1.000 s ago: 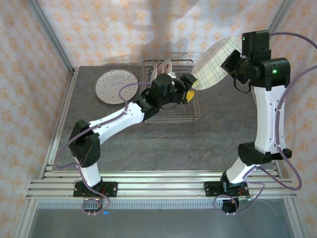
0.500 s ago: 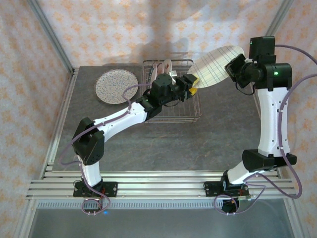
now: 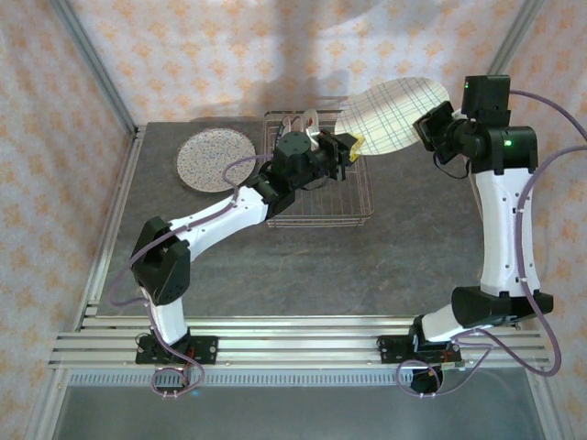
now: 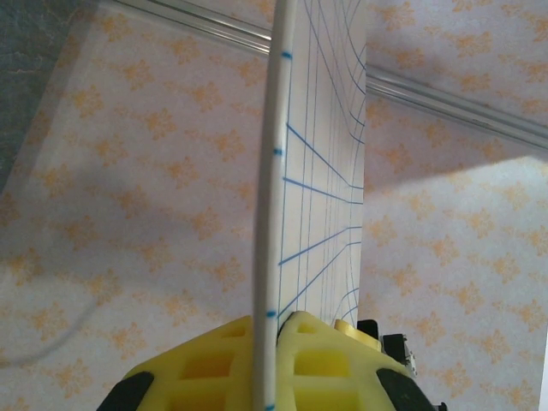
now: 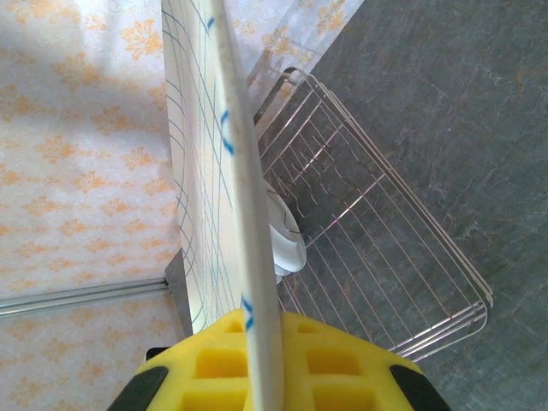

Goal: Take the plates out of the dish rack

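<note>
A white plate with a blue-pink grid (image 3: 390, 115) hangs in the air above the back right of the dish rack (image 3: 353, 197), held at both ends. My left gripper (image 3: 352, 144) is shut on its left rim. My right gripper (image 3: 427, 128) is shut on its right rim. The left wrist view has the plate edge-on (image 4: 271, 197) between the yellow fingers (image 4: 205, 368). The right wrist view has the same rim (image 5: 240, 171) pinched in the right gripper (image 5: 261, 347). Other plates (image 3: 303, 122) stand upright at the rack's back left, one of them white (image 5: 289, 244).
A speckled plate (image 3: 215, 159) lies flat on the grey table left of the rack. The wire rack (image 5: 394, 257) sits at the table's back centre, against the patterned back wall. Metal frame posts stand at both back corners.
The left gripper rose from over the rack to the grid plate's left rim and shut on it. The right arm brought the plate leftward and flatter.
</note>
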Available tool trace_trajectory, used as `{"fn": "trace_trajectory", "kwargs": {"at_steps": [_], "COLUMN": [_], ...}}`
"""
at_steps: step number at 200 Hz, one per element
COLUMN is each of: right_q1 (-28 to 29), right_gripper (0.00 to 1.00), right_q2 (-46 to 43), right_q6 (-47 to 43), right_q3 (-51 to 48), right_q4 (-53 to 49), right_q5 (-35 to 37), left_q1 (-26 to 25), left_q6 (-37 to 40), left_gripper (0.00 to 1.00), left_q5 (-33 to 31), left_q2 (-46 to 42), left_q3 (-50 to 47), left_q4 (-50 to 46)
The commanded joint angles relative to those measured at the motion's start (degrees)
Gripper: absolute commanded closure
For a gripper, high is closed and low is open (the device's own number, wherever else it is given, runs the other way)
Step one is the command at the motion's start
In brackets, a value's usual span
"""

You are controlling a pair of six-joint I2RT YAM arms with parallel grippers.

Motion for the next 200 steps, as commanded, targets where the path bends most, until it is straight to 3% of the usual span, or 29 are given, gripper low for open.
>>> {"fn": "trace_trajectory", "kwargs": {"at_steps": [1,26,57,116,146,169,200], "right_q1": [0.0,0.0,0.0,0.6,1.8,4.4,11.2], "right_gripper": [0.92,0.6,0.39,0.3,0.28,0.28,0.28], "right_q2": [-2.4,-3.3,-5.5,-13.6,-17.8,-20.8,-21.4], "right_q6": [-2.5,-4.2,-5.5,-8.5,-12.4,-17.1,-28.2], "right_q3": [-0.4,-0.1,-0.9,-7.5,-11.5,-15.4,-16.6], "right_q4": [1.7,0.2,-0.7,7.8,17.0,25.4,27.6], "right_q5": [1.3,2.4,4.1,7.1,3.2,-0.7,-0.8], "left_q1": [0.6,1.4,2.5,5.2,7.4,9.9,14.7], "left_q6": [8.9,11.0,13.4,17.5,18.6,19.2,20.2], "left_gripper": [1.0,1.0,1.0,1.0,1.0,1.0,1.0], "left_q5": [1.9,2.6,3.5,4.4,4.7,5.1,5.6], "left_q2": [-3.2,-4.0,-4.9,-8.3,-10.9,-13.3,-17.2], "left_q3": [0.4,1.3,2.7,2.8,0.8,-0.9,-3.8], "left_q4": [1.3,2.3,4.0,-0.1,-2.0,-3.5,-5.6]}}
